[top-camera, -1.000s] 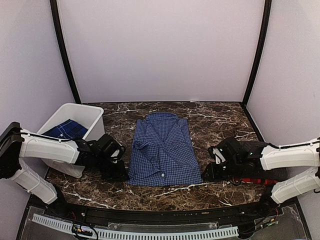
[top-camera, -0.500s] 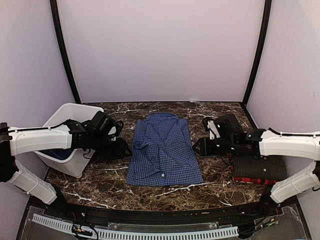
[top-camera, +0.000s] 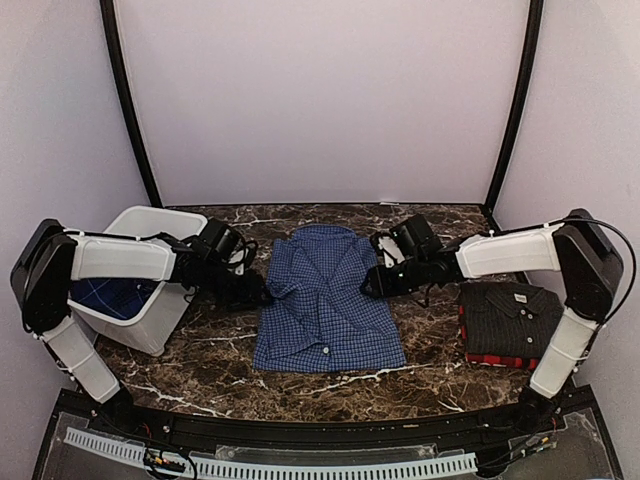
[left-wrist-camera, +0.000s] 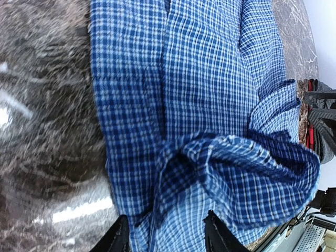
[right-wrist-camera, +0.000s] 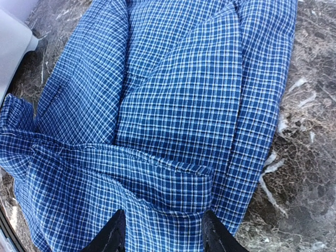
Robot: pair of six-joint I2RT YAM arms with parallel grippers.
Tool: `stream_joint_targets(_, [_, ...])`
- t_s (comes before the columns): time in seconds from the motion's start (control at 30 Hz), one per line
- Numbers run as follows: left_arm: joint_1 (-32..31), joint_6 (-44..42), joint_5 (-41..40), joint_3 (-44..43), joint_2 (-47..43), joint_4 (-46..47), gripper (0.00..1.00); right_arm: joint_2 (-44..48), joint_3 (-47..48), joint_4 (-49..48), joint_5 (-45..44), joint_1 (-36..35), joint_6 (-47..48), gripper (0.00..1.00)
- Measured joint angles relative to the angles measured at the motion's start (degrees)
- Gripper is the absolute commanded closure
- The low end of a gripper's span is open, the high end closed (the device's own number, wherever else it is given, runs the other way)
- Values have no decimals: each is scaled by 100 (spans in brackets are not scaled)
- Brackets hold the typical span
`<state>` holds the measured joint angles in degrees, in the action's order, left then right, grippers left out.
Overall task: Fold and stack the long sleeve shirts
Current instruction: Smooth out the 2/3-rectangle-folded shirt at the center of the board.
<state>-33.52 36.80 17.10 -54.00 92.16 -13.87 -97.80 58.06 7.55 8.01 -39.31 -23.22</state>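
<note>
Arms moved up from hem: left claw [left-wrist-camera: 167, 239] and right claw [right-wrist-camera: 160, 233], both parted, flank blue-check shirt [top-camera: 325, 300].

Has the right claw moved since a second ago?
Yes. The right claw slid leftward and toward the back wall, from the blue checked shirt's near right corner to its far right side.

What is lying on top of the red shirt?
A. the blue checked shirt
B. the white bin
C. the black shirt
C: the black shirt lies folded on the red plaid shirt, whose edge peeks out along the near side, while the blue checked shirt lies apart from them, between the two arms.
</note>
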Motion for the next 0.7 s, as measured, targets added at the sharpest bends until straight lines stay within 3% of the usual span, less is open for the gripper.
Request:
stream_joint_targets(0.53, [26, -170, -59, -529, 772, 210, 50, -715, 431, 59, 52, 111, 7, 54])
stream_joint_targets(0.7, [26, -157, -37, -667, 876, 304, 58, -822, 431, 57, 94, 111, -24, 61])
